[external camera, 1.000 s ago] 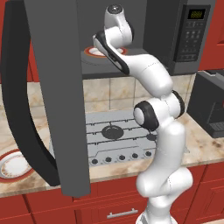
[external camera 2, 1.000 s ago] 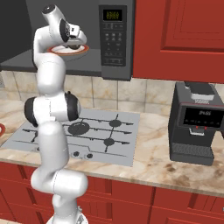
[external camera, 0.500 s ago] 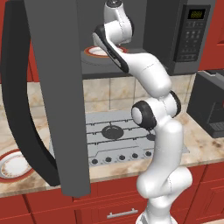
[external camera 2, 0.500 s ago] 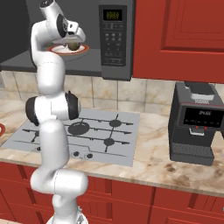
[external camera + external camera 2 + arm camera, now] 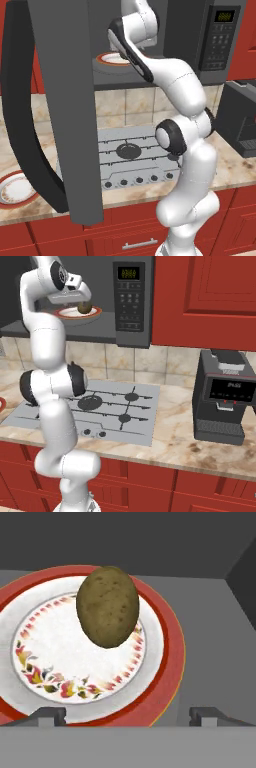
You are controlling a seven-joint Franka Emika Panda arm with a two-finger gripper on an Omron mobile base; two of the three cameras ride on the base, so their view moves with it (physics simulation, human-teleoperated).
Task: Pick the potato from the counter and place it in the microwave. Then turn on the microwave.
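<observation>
Inside the microwave [image 5: 131, 301], the potato [image 5: 107, 606] rested on a red-rimmed plate [image 5: 45, 642], free of the wide-spread jaws. It looked firm, smooth, light, best pinched across its narrow middle.

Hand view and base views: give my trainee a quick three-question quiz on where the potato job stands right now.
1. True or false: the potato lies on a plate inside the microwave.
2. The gripper is: A) shut on the potato, B) open with the potato between and beyond its tips, C) shut on the plate rim.
3. Fill in: the microwave door stands ____.

Key
1. True.
2. B: the tips stand wide apart and touch nothing.
3. Open, swung wide to the left in the left base view.
</observation>
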